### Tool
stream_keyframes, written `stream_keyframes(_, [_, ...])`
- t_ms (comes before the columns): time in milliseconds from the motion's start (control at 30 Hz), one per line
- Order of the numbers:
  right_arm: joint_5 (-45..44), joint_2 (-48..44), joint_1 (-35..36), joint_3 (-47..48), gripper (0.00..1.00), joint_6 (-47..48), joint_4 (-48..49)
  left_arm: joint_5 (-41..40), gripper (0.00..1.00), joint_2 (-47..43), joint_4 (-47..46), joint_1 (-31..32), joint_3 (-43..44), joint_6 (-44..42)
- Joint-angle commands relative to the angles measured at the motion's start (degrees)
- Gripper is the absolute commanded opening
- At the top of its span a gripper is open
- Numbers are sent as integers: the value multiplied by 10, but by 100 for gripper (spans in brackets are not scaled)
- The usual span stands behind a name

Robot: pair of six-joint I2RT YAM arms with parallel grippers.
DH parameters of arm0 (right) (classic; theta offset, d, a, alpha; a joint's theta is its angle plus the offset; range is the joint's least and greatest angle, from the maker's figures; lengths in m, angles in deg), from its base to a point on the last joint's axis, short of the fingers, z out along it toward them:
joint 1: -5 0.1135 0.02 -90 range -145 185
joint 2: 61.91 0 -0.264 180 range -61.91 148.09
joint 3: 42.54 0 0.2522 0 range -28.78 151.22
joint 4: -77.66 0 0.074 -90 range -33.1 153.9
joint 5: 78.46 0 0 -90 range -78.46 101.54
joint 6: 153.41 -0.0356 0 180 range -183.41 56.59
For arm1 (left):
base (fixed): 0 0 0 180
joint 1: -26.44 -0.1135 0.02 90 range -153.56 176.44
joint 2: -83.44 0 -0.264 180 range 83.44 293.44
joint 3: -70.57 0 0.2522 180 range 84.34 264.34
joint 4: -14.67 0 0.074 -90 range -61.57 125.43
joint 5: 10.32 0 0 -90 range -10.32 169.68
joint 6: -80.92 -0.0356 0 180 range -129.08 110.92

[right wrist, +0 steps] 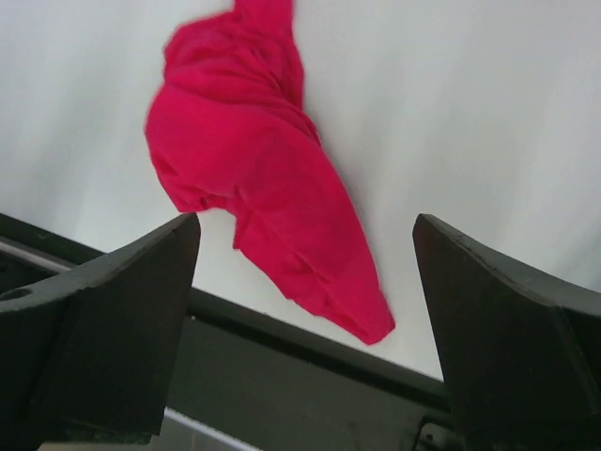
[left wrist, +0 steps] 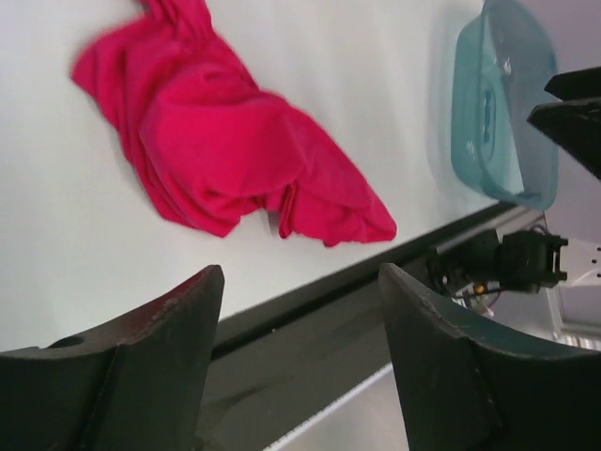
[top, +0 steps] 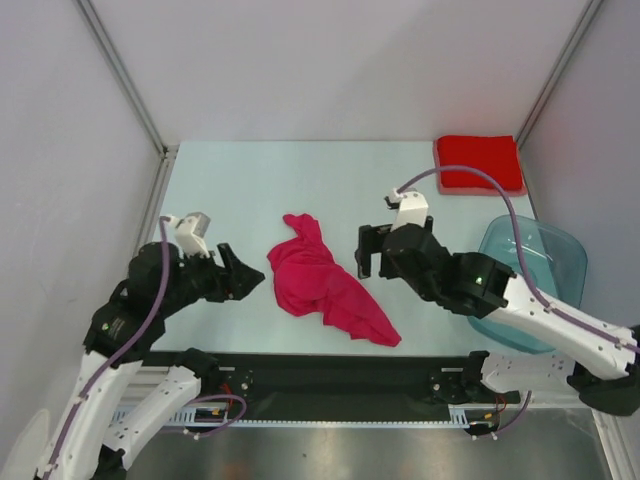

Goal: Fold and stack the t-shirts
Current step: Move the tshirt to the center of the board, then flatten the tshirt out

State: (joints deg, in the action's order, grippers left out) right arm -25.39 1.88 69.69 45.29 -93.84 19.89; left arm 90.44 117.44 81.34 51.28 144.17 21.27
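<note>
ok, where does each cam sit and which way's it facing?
Top external: above and behind the bases, looking down at the table; both arms show, left pincer and right pincer open, either side of the magenta t-shirt.
Left wrist: on the left arm, facing right across the table; own fingers at the bottom, tub beyond.
Right wrist: on the right arm, facing left and down at the magenta t-shirt; own fingers at the bottom.
Shared: all three see the magenta t-shirt; top and left wrist share the tub.

One t-shirt (top: 325, 285) lies centred on the table (top: 220, 180) — second t-shirt (top: 478, 162) behind the tub (top: 545, 262).
</note>
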Motion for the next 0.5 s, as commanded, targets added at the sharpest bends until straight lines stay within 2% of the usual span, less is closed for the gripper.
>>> stream_keyframes(0, [261,-105,-104,-90,100,-42,52,68,71,40,-51,14,-72,56])
stream_keyframes(33, [304,-119,-130,-139,98,-61,54,58,71,48,-68,35,-79,58])
stream_keyframes(100, [345,-139,-202,-187,85,-110,33,29,72,93,-75,56,-87,46])
stream_keyframes(133, [405,-156,-222,-236,78,-117,32,27,72,113,-77,74,-89,39])
stream_keyframes(167, [434,-160,-237,-259,55,-130,44,27,72,134,-78,84,-89,30])
stream_keyframes(200, [458,-162,-259,-279,40,-134,50,28,71,183,-82,94,-94,29])
stream_keyframes(233, [498,-156,-261,-317,32,-139,68,24,71,206,-97,119,-97,28])
stream_keyframes(367, [563,-119,-226,-389,53,-170,163,32,69,301,-151,158,-116,39])
stream_keyframes(467, [558,-54,-177,-391,60,-158,177,30,66,355,-159,166,-126,40])
